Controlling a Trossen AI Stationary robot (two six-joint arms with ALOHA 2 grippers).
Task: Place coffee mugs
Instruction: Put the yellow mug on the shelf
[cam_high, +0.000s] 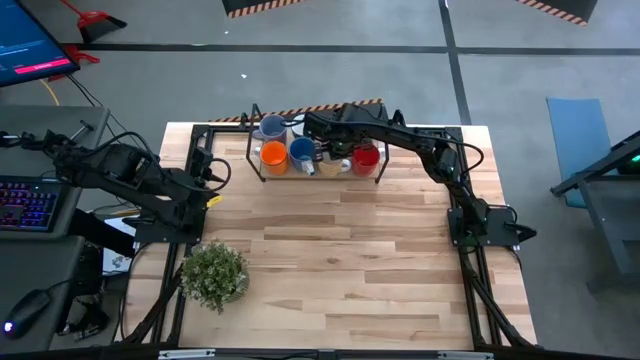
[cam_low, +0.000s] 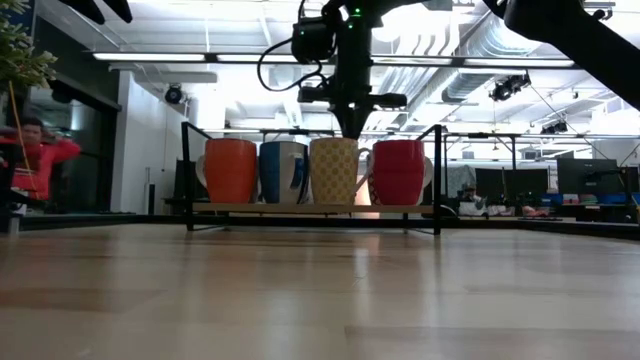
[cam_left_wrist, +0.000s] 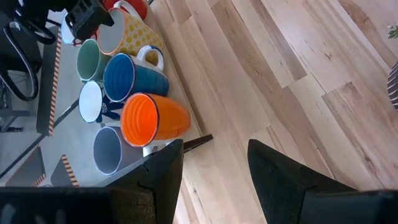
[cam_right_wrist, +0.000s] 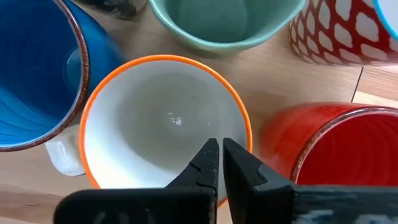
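Right claw (cam_right_wrist: 219, 163): fingers together, gripping nothing, poised directly over the open mouth of the patterned mug (cam_low: 333, 170). That mug stands upright in the rack (cam_high: 256, 176) at the table's (cam_high: 340, 260) far edge, between the blue mug (cam_low: 282, 171) and the red mug (cam_low: 398, 171); the orange mug (cam_low: 231, 170) stands at the row's end. Left claw (cam_left_wrist: 212, 163): fingers apart, empty, at the table's left edge.

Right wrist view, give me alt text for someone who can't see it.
The right gripper, shut, hangs at the rim of an orange-rimmed white mug seen from above. Around it stand a blue mug, a green mug and a red mug.
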